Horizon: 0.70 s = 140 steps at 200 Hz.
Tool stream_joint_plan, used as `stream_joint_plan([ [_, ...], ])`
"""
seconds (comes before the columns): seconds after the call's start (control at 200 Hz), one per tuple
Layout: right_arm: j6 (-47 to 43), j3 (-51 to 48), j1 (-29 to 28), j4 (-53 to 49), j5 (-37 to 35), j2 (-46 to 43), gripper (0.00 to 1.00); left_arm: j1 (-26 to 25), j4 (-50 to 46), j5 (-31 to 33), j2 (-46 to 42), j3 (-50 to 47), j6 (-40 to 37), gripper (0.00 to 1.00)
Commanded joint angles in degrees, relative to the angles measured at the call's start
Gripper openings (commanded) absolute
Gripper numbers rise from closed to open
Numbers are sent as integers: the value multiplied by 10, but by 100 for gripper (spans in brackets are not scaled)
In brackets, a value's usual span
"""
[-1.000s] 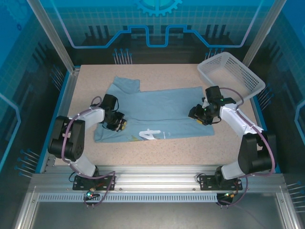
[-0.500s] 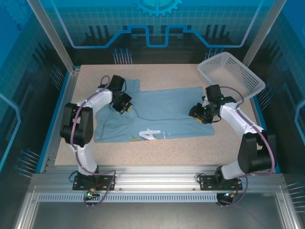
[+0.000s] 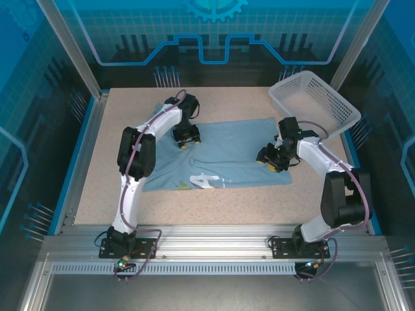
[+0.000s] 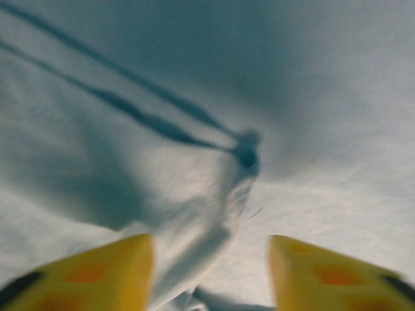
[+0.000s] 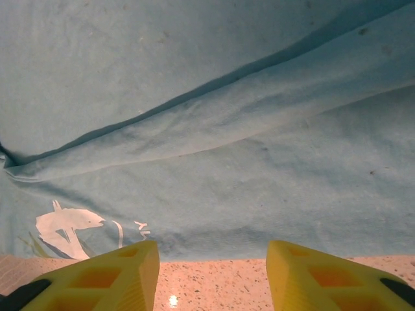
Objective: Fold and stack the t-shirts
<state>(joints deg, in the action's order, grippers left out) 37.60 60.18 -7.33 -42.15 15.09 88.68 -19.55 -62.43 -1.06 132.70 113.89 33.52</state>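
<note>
Speckled beige tabletop (image 3: 104, 194) sits inside a blue-lit enclosure, with both arm bases bolted along its 6 o'clock edge. Over the table's middle lies the light grey-blue t-shirt (image 3: 227, 152), mostly flat, with a white print (image 3: 206, 181) on its near hem toward 6 o'clock.

At the shirt's 3 o'clock edge the right gripper (image 3: 271, 161) hangs low over the cloth. Its wrist view shows the yellow fingers (image 5: 104, 275) set apart with nothing between them. They look across the hem to a long diagonal fold, with a strip of bare table just by the tips.

Farther back, toward 11 o'clock on the shirt, the left gripper (image 3: 185, 137) points down onto the fabric. Its wrist view is blurred, but the yellow fingers (image 4: 97, 272) stand spread. A raised ridge of cloth runs up between them; I cannot tell whether it touches either finger.

At the table's 1 o'clock corner rests a white lattice basket (image 3: 337, 107), apart from the shirt.
</note>
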Motion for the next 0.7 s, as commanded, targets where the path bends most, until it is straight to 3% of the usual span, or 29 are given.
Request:
stream_joint_plan([
  [0.0, 10, 6, 9, -9, -19, 2, 45, -7, -60, 95, -69, 11, -16, 64],
  [0.1, 24, -6, 9, 0, -16, 11, 39, -9, -23, 97, -161, -74, 49, 56],
  [0.215, 56, -27, -1, 19, 1, 20, 25, -12, 85, 4, -270, -249, 148, 42],
  [0.37, 92, -32, -41, 46, 9, 47, 21, -47, 295, -110, -336, -450, 273, 26],
  [0.485, 107, -12, -56, 60, 1, 89, 20, -88, 368, -147, -309, -472, 297, 20],
  [0.695, 104, 75, -59, 36, -30, 178, 18, -128, 340, -140, -251, -453, 271, 18],
])
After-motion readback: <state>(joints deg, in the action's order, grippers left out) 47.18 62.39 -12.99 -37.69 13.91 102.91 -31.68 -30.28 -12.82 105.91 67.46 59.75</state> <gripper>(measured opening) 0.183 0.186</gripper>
